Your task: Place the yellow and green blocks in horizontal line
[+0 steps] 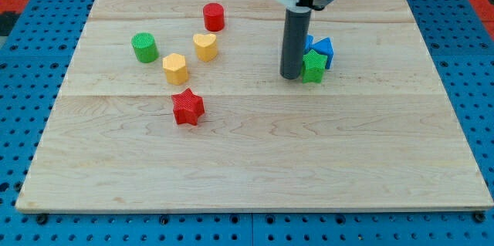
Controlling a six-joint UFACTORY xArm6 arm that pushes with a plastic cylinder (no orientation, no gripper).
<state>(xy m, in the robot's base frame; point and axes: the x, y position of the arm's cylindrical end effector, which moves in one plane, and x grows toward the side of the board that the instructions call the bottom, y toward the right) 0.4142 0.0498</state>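
A green cylinder (144, 48) stands at the view's upper left. A yellow hexagon block (175, 69) lies to its lower right, and a yellow heart block (205, 46) lies just above right of the hexagon. A green star block (313, 67) lies right of centre, touching blue blocks (323, 48) behind it. My tip (291, 75) rests on the board right against the green star's left side.
A red cylinder (214, 17) stands near the view's top, above the yellow heart. A red star block (187, 107) lies below the yellow hexagon. The wooden board (255, 161) sits on a blue perforated base.
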